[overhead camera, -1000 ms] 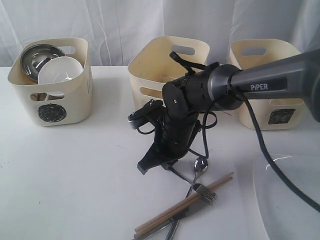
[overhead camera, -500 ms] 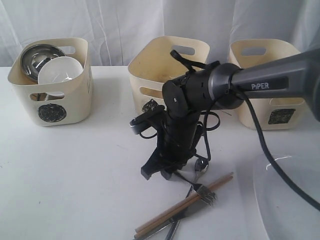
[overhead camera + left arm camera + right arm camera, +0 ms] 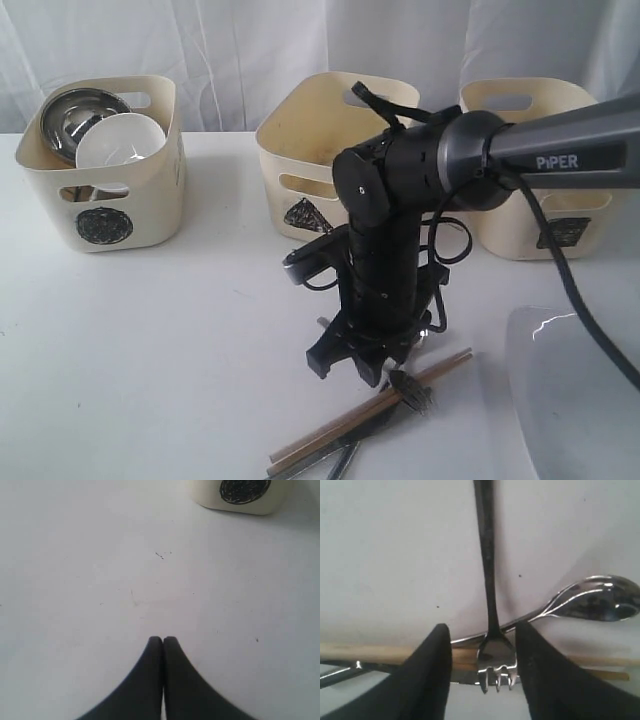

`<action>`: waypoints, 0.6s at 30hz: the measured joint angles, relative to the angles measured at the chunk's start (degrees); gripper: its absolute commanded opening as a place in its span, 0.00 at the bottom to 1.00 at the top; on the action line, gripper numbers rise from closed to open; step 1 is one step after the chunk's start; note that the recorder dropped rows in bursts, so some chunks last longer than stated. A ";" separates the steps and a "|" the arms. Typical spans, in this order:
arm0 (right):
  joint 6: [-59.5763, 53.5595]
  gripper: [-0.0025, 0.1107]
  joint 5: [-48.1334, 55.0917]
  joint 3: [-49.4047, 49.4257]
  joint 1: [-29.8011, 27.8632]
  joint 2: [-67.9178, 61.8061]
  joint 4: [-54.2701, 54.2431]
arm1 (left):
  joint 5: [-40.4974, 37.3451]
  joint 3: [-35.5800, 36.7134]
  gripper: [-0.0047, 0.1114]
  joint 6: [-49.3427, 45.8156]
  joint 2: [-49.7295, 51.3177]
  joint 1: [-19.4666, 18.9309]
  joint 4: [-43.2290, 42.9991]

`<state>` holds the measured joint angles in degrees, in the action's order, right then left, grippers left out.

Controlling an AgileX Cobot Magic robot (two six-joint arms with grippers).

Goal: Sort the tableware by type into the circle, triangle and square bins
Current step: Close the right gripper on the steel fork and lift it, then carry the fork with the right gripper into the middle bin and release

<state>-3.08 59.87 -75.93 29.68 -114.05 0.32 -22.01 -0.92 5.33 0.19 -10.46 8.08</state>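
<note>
My right gripper (image 3: pixel 482 627) (image 3: pixel 350 368) is open and low over the cutlery pile, a finger on each side of the steel fork's head (image 3: pixel 496 667) (image 3: pixel 412 390). The fork's handle runs away from the jaws. The steel spoon (image 3: pixel 595 597) lies beside it, and the wooden chopsticks (image 3: pixel 370 653) (image 3: pixel 350 425) cross under the fork. A steel knife (image 3: pixel 340 674) shows partly below the chopsticks. The circle bin (image 3: pixel 100 200) holds a steel bowl (image 3: pixel 80 115) and the small white bowl (image 3: pixel 120 140). The triangle bin (image 3: pixel 300 150) and square bin (image 3: pixel 570 215) stand behind the arm. My left gripper (image 3: pixel 163 640) is shut with nothing in it, above bare table.
The large clear plastic tub lies at the front right, close to the cutlery. The right arm's cable loops hang near the triangle bin. The circle bin's marked wall (image 3: pixel 242 492) shows ahead of the left gripper. The white table (image 3: pixel 180 330) extends left.
The right arm has swung right and now hovers low over the cutlery. Its body now hides the spoon in the exterior view and uncovers the triangle mark.
</note>
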 measured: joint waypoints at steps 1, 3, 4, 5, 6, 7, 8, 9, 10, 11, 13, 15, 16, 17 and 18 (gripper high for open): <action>0.13 0.38 -0.56 0.18 0.00 0.00 0.13 | 0.00 0.00 0.04 0.00 0.00 0.00 0.00; 0.37 0.38 -1.30 0.64 0.00 0.00 0.22 | 0.00 0.00 0.04 0.00 0.00 0.00 0.00; 0.37 0.38 -1.75 1.07 0.00 -0.10 0.22 | 0.00 0.00 0.04 0.00 0.00 0.00 0.00; 0.37 0.37 -2.28 1.38 0.00 -0.23 0.22 | 0.00 0.00 0.04 0.00 0.00 0.00 0.00; 0.37 0.36 -2.83 1.84 0.00 -0.37 0.22 | 0.00 0.00 0.04 0.00 0.00 0.00 0.00; 0.37 0.36 -3.57 2.14 0.00 -0.47 0.47 | 0.00 0.00 0.04 0.00 0.00 0.00 0.00; 0.37 0.34 -3.89 2.44 0.00 -0.47 0.68 | 0.00 0.00 0.04 0.00 0.00 0.00 0.00; 0.37 0.31 -4.52 2.63 0.00 -0.47 0.82 | 0.00 0.00 0.04 0.00 0.00 0.00 0.00; 0.37 0.28 -5.07 2.93 0.00 -0.47 1.10 | 0.00 0.00 0.04 0.00 0.00 0.00 0.00; 0.46 0.24 -5.29 3.03 0.00 -0.35 1.25 | 0.00 0.00 0.04 0.00 0.00 0.00 0.00; 0.46 0.15 -6.03 3.16 0.00 -0.27 1.53 | 0.00 0.00 0.04 0.00 0.00 0.00 0.00; 0.46 0.05 -6.77 3.16 0.00 -0.27 1.64 | 0.00 0.00 0.04 0.00 0.00 0.00 0.00; 0.46 0.02 -7.18 3.16 0.00 -0.27 1.76 | 0.00 0.00 0.04 0.00 0.00 0.00 0.00; 0.46 0.02 -7.58 3.16 0.00 -0.27 1.86 | 0.00 0.00 0.04 0.00 0.00 0.00 0.00; 0.46 0.02 -8.15 3.16 0.00 -0.27 1.76 | 0.00 0.00 0.04 0.00 0.00 0.00 0.00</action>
<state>-2.62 51.72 -72.76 29.68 -114.32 2.07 -22.01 -0.92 5.33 0.19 -10.46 8.08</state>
